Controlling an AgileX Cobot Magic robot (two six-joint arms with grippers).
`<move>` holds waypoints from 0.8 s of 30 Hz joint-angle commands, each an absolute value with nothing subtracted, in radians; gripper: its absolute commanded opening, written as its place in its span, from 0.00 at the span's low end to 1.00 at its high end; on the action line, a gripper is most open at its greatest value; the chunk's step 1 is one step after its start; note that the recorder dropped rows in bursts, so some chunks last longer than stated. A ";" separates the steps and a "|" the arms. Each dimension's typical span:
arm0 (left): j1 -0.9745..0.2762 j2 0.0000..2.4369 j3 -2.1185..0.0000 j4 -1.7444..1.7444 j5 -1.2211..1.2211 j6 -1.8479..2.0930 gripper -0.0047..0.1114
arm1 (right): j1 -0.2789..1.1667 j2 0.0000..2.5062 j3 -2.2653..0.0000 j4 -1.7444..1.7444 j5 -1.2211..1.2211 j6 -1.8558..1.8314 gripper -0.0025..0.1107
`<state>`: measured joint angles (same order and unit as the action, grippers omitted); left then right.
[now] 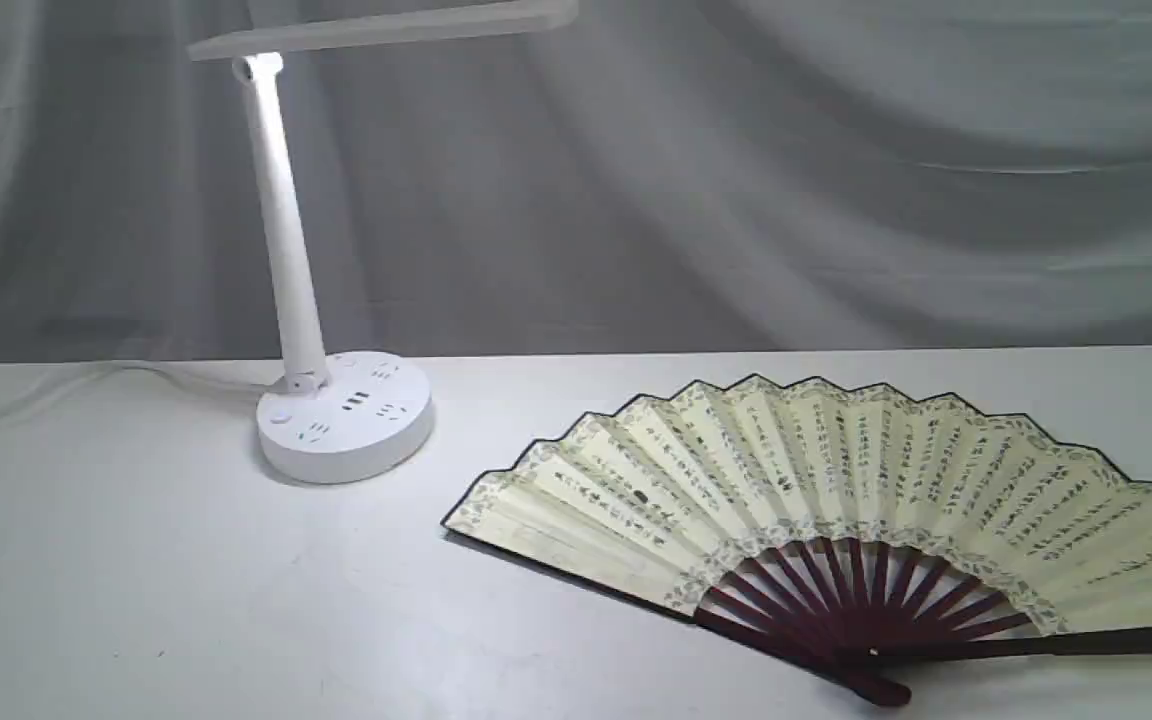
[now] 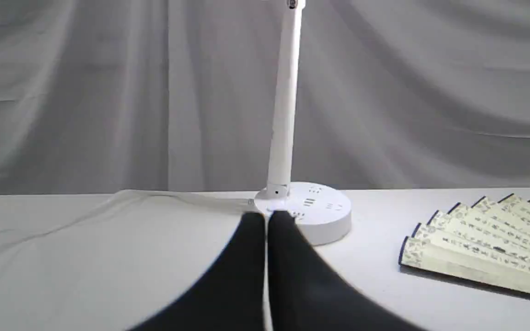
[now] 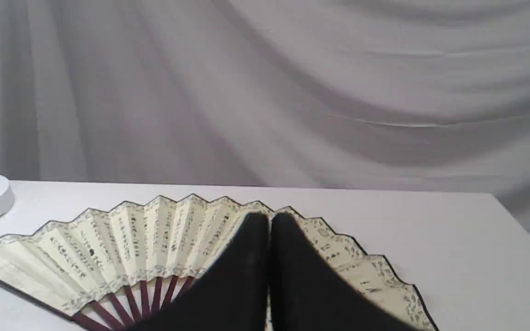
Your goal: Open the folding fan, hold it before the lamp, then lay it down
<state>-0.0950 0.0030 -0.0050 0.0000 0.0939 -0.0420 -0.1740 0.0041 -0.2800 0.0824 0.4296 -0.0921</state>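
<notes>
You seem finished: the folding fan (image 1: 836, 470) lies open toward the table's (image 1: 136, 580) near right corner, with left gripper (image 2: 266, 220) and right gripper (image 3: 269, 223) both pressed together, empty.

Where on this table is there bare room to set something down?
Widest bare patch: near-left of the table, in front of the lamp and left of the folding fan. A narrower gap separates those two. The right side is crowded, covered by the open fan.

Exterior: near side, raised, facing far curtain (image 1: 736, 180). Left wrist: low, close before lamp (image 2: 285, 115). Right wrist: low over folding fan (image 3: 122, 239). All three share both.
</notes>
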 commanded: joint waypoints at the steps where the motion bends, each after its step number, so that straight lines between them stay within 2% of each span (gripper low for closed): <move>1: -0.093 0.000 0.000 0.000 0.154 -0.048 0.04 | -0.171 0.000 -0.239 0.079 0.348 -0.109 0.02; 8: -0.093 0.000 0.000 -0.012 0.187 -0.050 0.04 | -0.171 0.000 -0.002 0.121 0.185 -0.102 0.02; 11: -0.093 0.000 0.000 -0.012 0.187 -0.050 0.04 | -0.171 0.000 0.000 0.102 0.252 -0.105 0.02; 24: -0.093 0.000 0.000 -0.012 0.187 -0.048 0.04 | -0.171 0.000 0.000 0.105 0.252 -0.109 0.02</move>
<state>-0.0950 0.0030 -0.0050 0.0000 0.1874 -0.0420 -0.1740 0.0041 -0.0036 0.1074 0.2495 -0.1025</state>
